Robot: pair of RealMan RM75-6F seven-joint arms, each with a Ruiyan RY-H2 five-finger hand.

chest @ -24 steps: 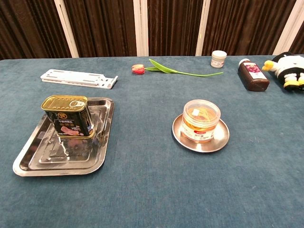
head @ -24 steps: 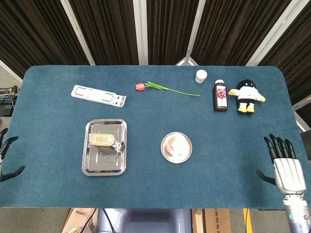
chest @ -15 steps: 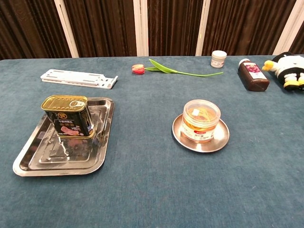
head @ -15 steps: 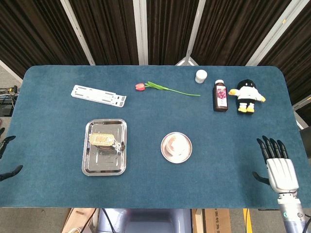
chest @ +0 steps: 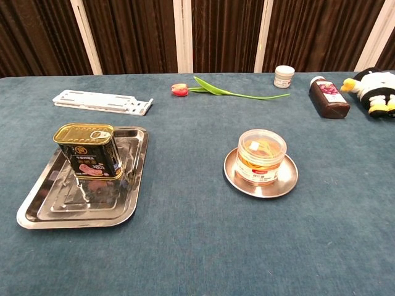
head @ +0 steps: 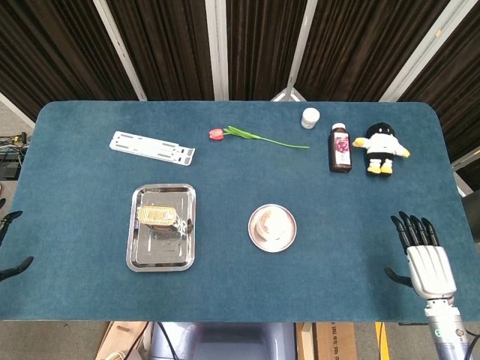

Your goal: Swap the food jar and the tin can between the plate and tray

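Right hand [head: 424,251] hovers flat over the bench's [head: 345,225] near right corner, fingers spread, holding nothing. Left hand [head: 10,244] barely peeks in, can't tell. Tin can [chest: 87,150] sits on tray [chest: 126,206], food jar [chest: 261,157] on plate [chest: 284,184].

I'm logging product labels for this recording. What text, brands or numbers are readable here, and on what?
Tin can: label has gold print and a pink band, too blurred to read.
Food jar: small red tag, unreadable.
Dark bottle: pink label, too small to read.
White jar: label unreadable.
Nothing legible anywhere.
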